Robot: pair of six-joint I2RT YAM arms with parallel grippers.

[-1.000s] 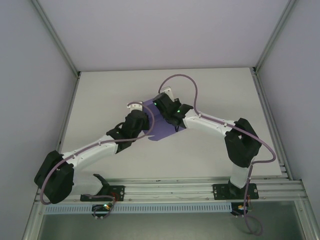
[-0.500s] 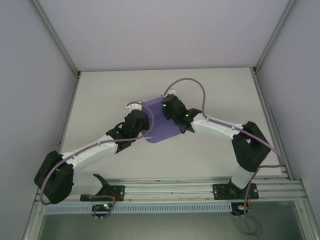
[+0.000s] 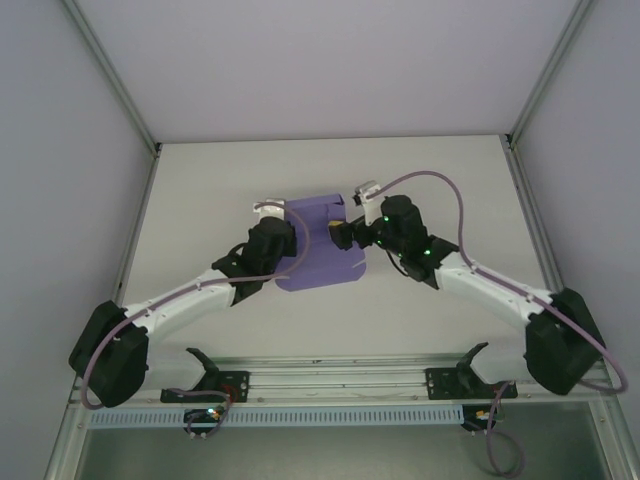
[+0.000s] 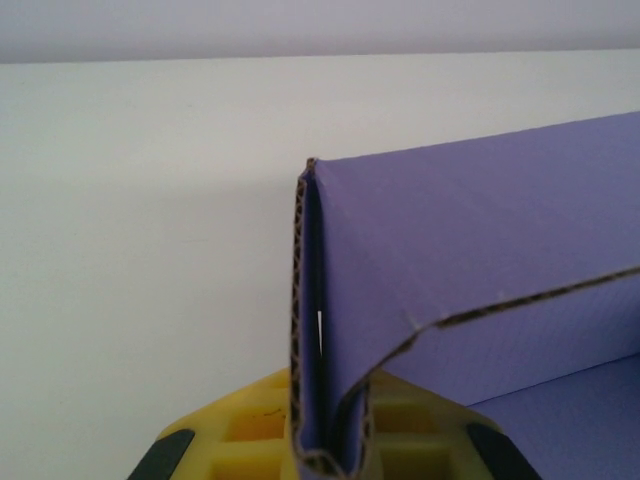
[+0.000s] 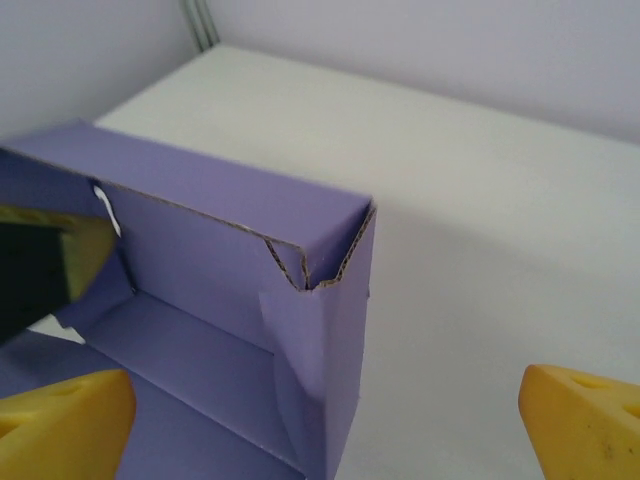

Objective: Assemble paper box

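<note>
At the left of the overhead view the left arm (image 3: pixel 180 300), white shells with black joints, slants up from the lower-left corner toward the middle of the table (image 3: pixel 200 190), a flat, matte, off-white surface. At its end the left gripper (image 3: pixel 284 228) sits at the left edge of the paper box (image 3: pixel 325 262). In the left wrist view its yellow plastic fingers (image 4: pixel 250 430), moulded with square hollows, are drawn nearly together at the bottom centre of the frame. A doubled wall of the box rises upright from between them, pinched there. The wall's cut edge shows brown fluted corrugate between thin purple skins, and the fold at its foot is a tight rounded loop.

The box lies in the centre of the table. It is matte lavender-purple card, roughly rectangular from above. From the right wrist view it is an open tray with a flat floor and upright walls. One square corner faces the camera, with a ragged fluted edge at its top.

Just right of the box in the overhead view is the black right gripper (image 3: pixel 343 236), pointing at the box's right side. In its own camera the two rounded yellow fingertips (image 5: pixel 62 420) stand far apart in the lower corners of the frame, spread wide and gripping nothing. The box corner stands between them, and no contact with either tip is visible. The right arm (image 3: pixel 490 290) runs down to the lower-right corner.
</note>
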